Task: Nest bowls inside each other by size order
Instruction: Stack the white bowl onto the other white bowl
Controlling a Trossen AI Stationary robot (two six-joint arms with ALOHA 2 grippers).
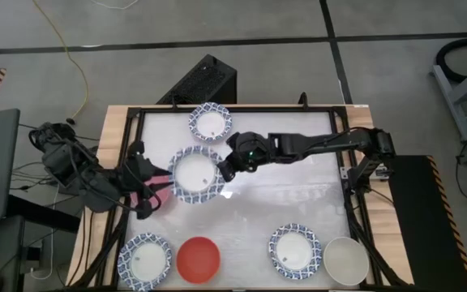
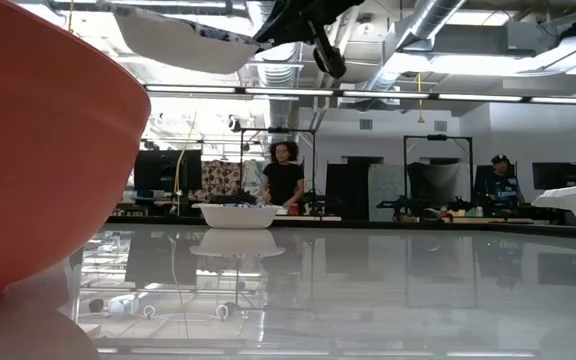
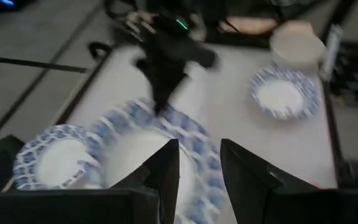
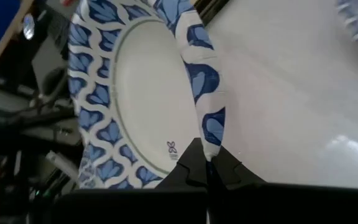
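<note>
My right gripper [image 1: 224, 169] is shut on a large bowl with a blue-and-white patterned rim [image 1: 194, 174], held in the air over the table's middle left. In the low view this bowl [image 2: 183, 40] hangs high above the table. My left gripper [image 1: 151, 197] stands open just left of that bowl and above its rim [image 3: 199, 168], with nothing between its fingers. A bit of a small pink bowl [image 1: 160, 183] shows beside it. A smaller blue-rimmed bowl [image 1: 210, 122] rests on its base at the far side. My right gripper pinches the large bowl's rim [image 4: 207, 134] between its two fingers, on the side toward the table's right. The fingers come from the right, slanting down. The bowl is lifted clear of the table, opening up, and reaches out leftward from the fingers.
Along the near edge stand a blue-rimmed bowl [image 1: 144, 259], a red bowl [image 1: 197, 259], another blue-rimmed bowl [image 1: 295, 248] and a cream-white bowl [image 1: 346, 259]. A black frame [image 1: 352, 203] borders the glossy white table. People stand in the room beyond the table.
</note>
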